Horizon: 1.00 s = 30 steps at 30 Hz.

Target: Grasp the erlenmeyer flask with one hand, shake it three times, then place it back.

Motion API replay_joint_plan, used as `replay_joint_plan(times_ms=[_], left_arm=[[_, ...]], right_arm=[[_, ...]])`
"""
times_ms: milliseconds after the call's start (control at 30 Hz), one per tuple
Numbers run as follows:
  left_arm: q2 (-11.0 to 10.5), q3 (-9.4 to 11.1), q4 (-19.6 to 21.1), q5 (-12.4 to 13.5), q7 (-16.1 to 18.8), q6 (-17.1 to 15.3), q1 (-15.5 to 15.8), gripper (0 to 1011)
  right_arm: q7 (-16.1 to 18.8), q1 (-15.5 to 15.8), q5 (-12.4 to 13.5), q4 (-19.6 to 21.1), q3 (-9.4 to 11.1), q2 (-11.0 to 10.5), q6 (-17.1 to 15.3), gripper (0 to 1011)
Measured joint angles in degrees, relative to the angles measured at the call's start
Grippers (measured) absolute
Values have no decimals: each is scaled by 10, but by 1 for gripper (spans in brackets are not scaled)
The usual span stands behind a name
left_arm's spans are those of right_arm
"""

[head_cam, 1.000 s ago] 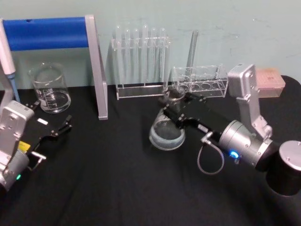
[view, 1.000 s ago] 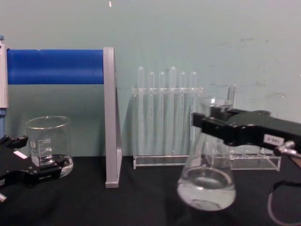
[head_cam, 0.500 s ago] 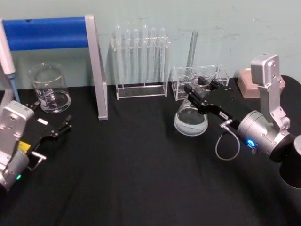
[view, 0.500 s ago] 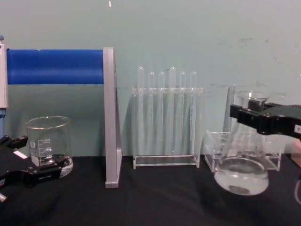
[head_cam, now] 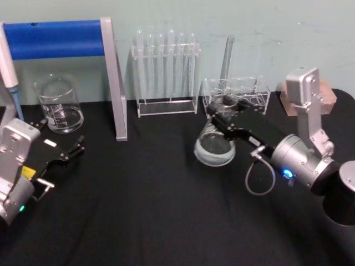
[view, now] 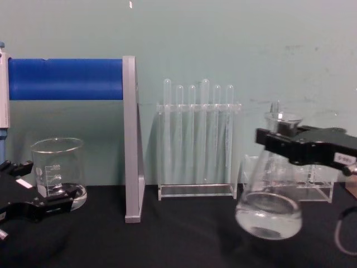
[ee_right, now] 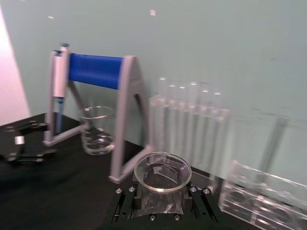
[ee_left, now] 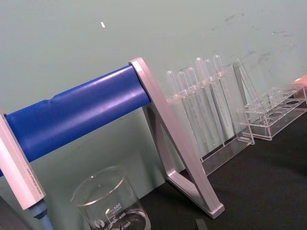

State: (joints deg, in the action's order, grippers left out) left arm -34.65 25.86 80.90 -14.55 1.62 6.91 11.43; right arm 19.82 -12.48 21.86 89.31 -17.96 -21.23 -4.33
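Erlenmeyer flask (head_cam: 215, 145) hangs tilted, in front and to the right of the tall test-tube rack (head_cam: 165, 72), with the right gripper (head_cam: 222, 108) clamped on its neck. Mid-shake, I judge: swing short and smooth (liquid seems to sit in the base), clear of the rack. Well left of the rack the left gripper (head_cam: 65, 152) idles, fingers apart.

Right gripper (head_cam: 221, 112) and clamped erlenmeyer flask (head_cam: 214, 148) swung back left from half-second-ago position at frame right. Now between two earlier positions. Flask base sits lower in chest view.
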Motion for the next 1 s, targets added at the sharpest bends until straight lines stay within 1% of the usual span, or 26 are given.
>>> replay_joint_plan(times_ms=[267, 467, 1000], left_arm=[[0, 0, 0, 0, 0, 0, 0, 1001], [0, 0, 0, 0, 0, 0, 0, 1001], [0, 0, 0, 0, 0, 0, 0, 1001]], right_arm=[[25, 8, 8, 27, -22, 0, -1, 450], [33, 10, 13, 37, -34, -3, 0, 450], [32, 9, 16, 35, -49, -8, 2, 450]])
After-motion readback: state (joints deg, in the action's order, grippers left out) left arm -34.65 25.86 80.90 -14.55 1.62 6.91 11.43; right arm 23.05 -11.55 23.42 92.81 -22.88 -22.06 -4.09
